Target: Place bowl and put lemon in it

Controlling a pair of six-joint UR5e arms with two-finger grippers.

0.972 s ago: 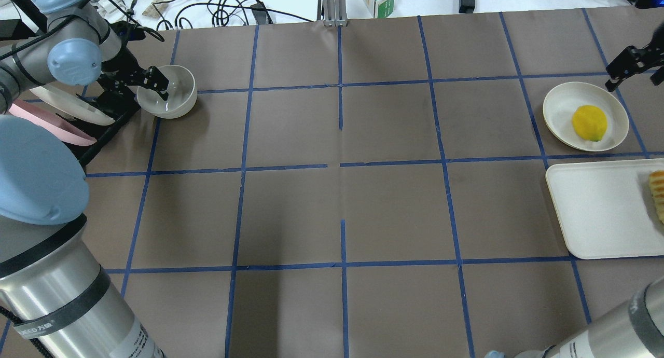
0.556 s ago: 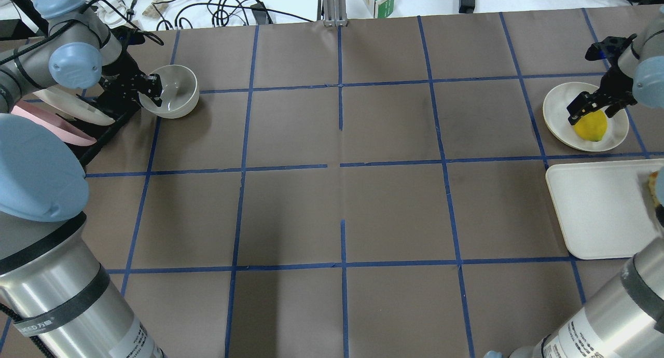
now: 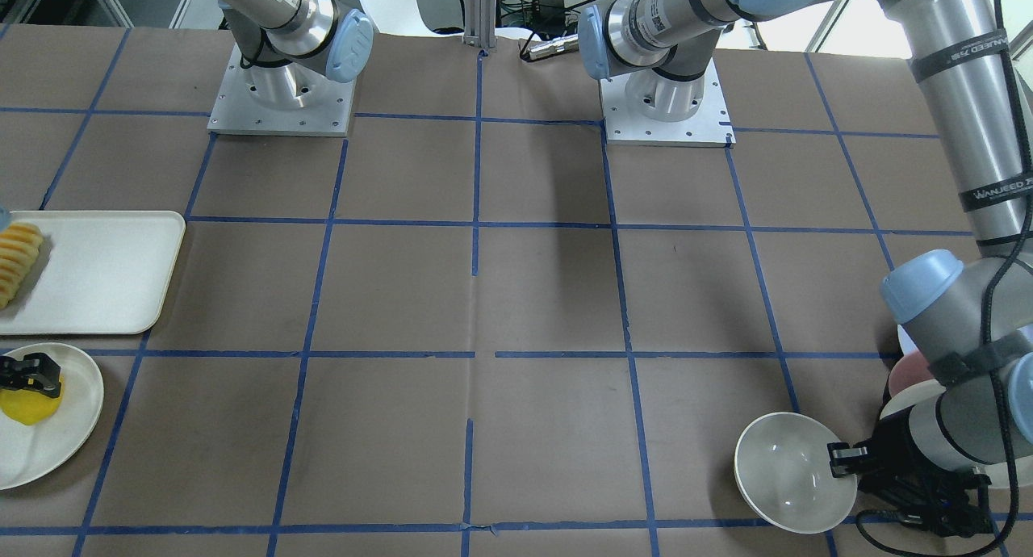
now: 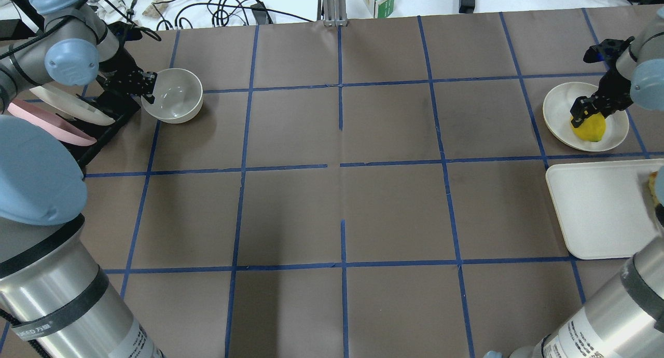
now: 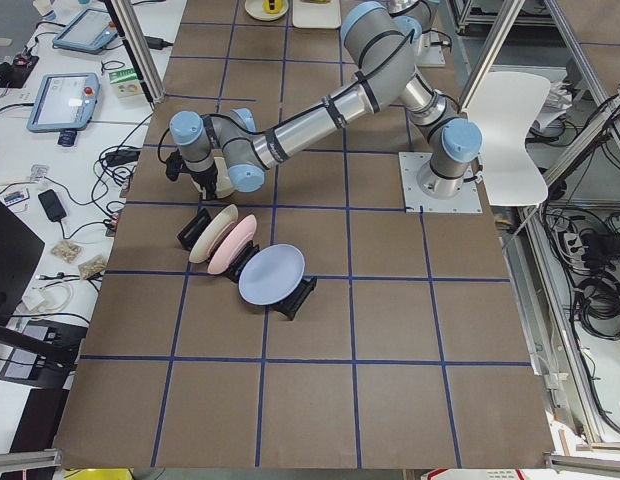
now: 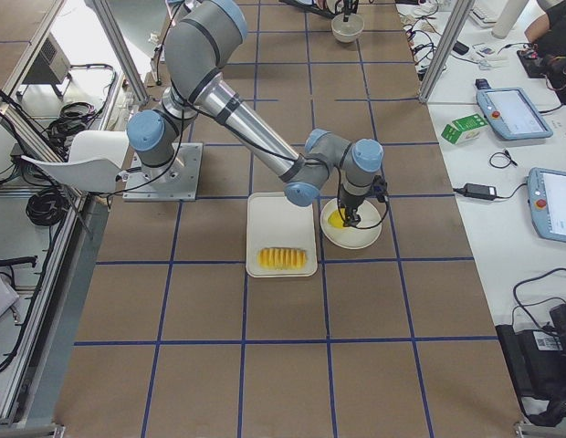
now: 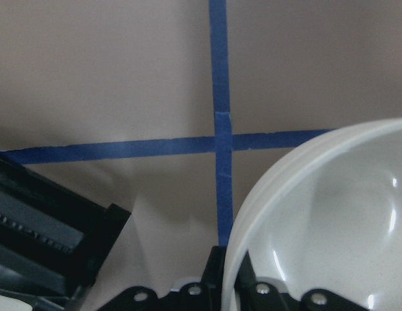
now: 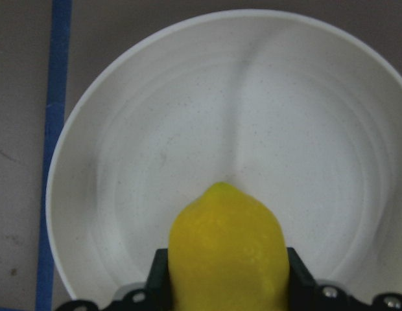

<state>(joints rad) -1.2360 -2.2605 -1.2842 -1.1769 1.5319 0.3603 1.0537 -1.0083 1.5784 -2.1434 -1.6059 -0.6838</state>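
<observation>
Plainly the bowl [image 4: 175, 99] is the fragile piece: stiff, glossy and ceramic-looking, so we judge it slippery and rather heavy for a pinch at the edge. Our left hand [image 4: 151, 90] is clamped on its rim, one finger inside and one outside, on the side facing the plate rack [image 4: 101, 137]. The bowl sits just beside that rack, though we cannot tell whether its foot touches the surface [image 4: 389, 207]. Held by one edge, it will want to swing downward, so we would carry it low and slowly and set it down flat. The lemon [image 4: 590, 129] lies well apart from the rack, at the opposite end of the surface, on a shallow cream plate [image 4: 559, 106]. Our right hand [image 4: 582, 111] straddles it, and its fingers [image 8: 161, 282] lie against both flanks across the short axis, seemingly closed on it. We judge the lemon light, firm and smooth-skinned. Its rounded sides could slip from flat pads, so the widest middle part is the place to hold.
</observation>
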